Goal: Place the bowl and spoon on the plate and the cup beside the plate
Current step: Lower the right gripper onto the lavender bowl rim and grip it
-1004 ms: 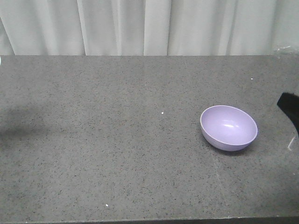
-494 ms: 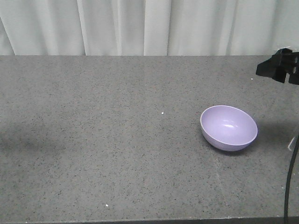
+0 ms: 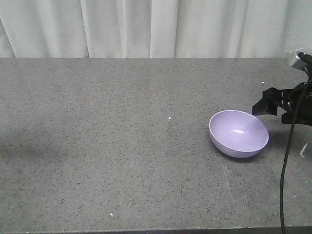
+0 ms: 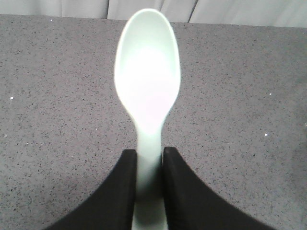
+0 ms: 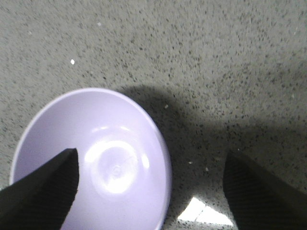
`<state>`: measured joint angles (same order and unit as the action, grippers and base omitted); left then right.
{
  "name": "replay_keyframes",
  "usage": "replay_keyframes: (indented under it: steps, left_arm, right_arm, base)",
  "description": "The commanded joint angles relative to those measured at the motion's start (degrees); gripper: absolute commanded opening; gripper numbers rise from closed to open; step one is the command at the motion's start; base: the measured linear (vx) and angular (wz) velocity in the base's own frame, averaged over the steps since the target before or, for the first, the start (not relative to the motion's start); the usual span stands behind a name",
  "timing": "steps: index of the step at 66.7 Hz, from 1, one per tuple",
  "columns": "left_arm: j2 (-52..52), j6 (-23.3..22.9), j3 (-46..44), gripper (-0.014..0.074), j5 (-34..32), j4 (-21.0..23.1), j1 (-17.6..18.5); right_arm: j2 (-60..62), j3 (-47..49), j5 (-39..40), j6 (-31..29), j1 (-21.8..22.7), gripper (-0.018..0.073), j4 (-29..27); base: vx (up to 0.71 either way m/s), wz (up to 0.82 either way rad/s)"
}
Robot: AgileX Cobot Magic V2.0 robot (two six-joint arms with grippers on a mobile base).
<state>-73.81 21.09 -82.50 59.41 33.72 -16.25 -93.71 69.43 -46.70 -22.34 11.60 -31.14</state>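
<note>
A lavender bowl (image 3: 239,132) rests tilted on the grey table at the right. My right gripper (image 3: 271,110) hangs open just beyond the bowl's far right rim. From the right wrist, the bowl (image 5: 96,158) lies under the left finger (image 5: 48,187), its right rim sits between the jaws, and the right finger (image 5: 256,187) is over bare table. My left gripper (image 4: 150,155) is shut on the handle of the mint-green spoon (image 4: 147,67), which points forward above the table. This gripper does not show in the front view. The plate and the cup are out of view.
The grey speckled table (image 3: 122,146) runs back to a white curtain (image 3: 146,27). Its front edge crosses the bottom of the front view. A black cable (image 3: 286,170) hangs down at the right, near the bowl.
My right gripper came in from the right edge, rose to the upper right, then dropped to the bowl's far right rim. The bowl has not moved.
</note>
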Motion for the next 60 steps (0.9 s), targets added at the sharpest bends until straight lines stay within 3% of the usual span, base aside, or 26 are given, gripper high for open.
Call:
replay_keyframes:
  steps: [1, 26, 36, 43, 60]
  left_arm:
    - [1.5, 0.2, -1.5, -0.0008, -2.5, 2.5, 0.0]
    - [1.5, 0.2, -1.5, -0.0008, -2.5, 2.5, 0.0]
    - [1.5, 0.2, -1.5, -0.0007, -2.5, 2.5, 0.0]
    - [1.5, 0.2, -1.5, -0.0008, -2.5, 2.5, 0.0]
    - [1.5, 0.2, -1.5, -0.0008, -2.2, 2.5, 0.0]
  right_arm:
    - [0.6, 2.0, 0.0, -1.4, 0.1, 0.0587, -1.0]
    - [-5.0, 2.0, -2.5, -4.2, 0.1, 0.0585, -1.8]
    - [-5.6, 2.0, -3.0, -4.9, -0.4, 0.0533, -3.2]
    - [-5.8, 2.0, -3.2, -4.8, -2.1, 0.0435, -2.6]
    - [-7.8, 2.0, -1.8, -3.6, -6.6, 0.0022, -0.8]
  base:
    - [0.0, 0.0]
    - [0.0, 0.0]
    - [0.0, 0.0]
    - [0.0, 0.0]
    - [0.0, 0.0]
